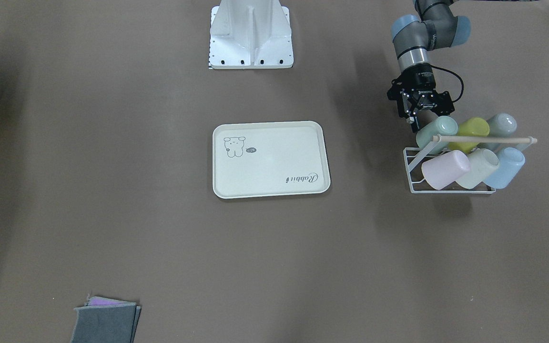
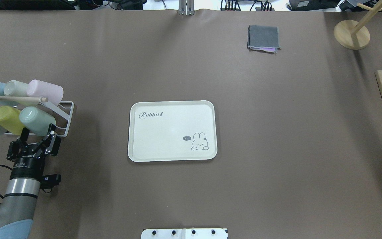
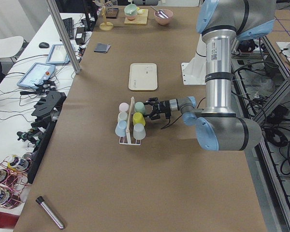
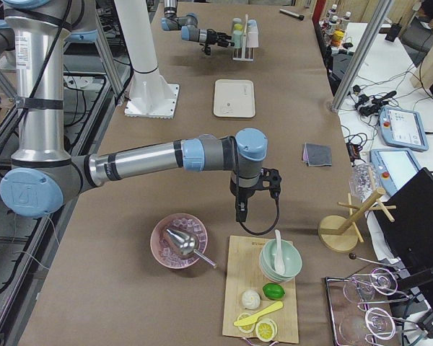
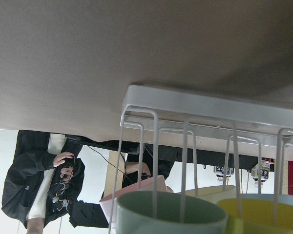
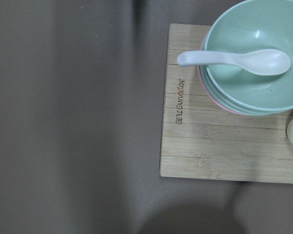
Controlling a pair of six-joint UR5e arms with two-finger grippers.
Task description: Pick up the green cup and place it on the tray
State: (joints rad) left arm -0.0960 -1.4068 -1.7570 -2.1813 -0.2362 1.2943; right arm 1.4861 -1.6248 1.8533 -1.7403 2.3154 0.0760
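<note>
– Location of the green cup (image 2: 36,121), please?

– From my console, it sits tilted on the white wire rack (image 2: 65,114) at the table's left end, in the row nearer the robot. A yellow-green cup (image 2: 8,119) is just beside it, and a pink cup (image 2: 45,92) is in the row behind, past the rack's wooden rod (image 2: 12,98).

– And the claw?

– I see the left gripper (image 2: 38,132) right at the cup's near end. Its jaws are spread wide, one finger on each side. I cannot tell whether either finger touches the cup. On the left wrist camera I see the cup's rim through the rack's wires.

– Tray?

– I have the cream tray (image 2: 164,139) flat at mid-table with its rabbit drawing up, well apart from the rack.

– Other arm?

– The right gripper (image 4: 239,216) hangs near the wooden board (image 6: 219,146) that carries the stacked green bowls (image 6: 254,83) and a white spoon (image 6: 234,59). I only see it from the side, so I cannot tell how its jaws stand.
</note>
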